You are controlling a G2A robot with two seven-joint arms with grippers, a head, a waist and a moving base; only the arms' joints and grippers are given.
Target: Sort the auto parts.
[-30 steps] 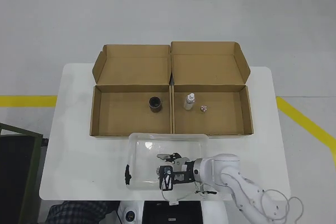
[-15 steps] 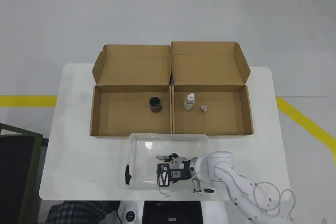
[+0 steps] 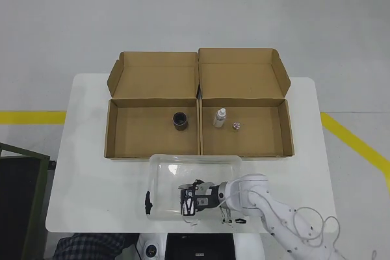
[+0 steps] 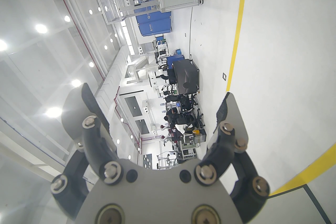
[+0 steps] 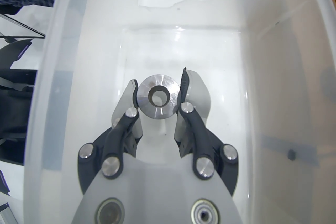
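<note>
Inside the clear plastic bin (image 5: 44, 83) at the table's near edge, I have the right gripper (image 5: 159, 82) clamped on a metal bushing (image 5: 170, 97). The bushing is a round, machined silver disc with a bevelled face and a central bore, and the ribbed black pads pinch it on both sides, low between the bin's glossy translucent walls. My left gripper (image 4: 157, 93) points out at the room, its jaws wide apart. Beyond the bin, two open cardboard boxes sit side by side. The left box (image 3: 136, 133) holds a short dark cylinder (image 3: 180, 120). The right box (image 3: 263, 130) holds a small white bottle (image 3: 219, 117) and a tiny pale piece (image 3: 236, 127) just beside it.
</note>
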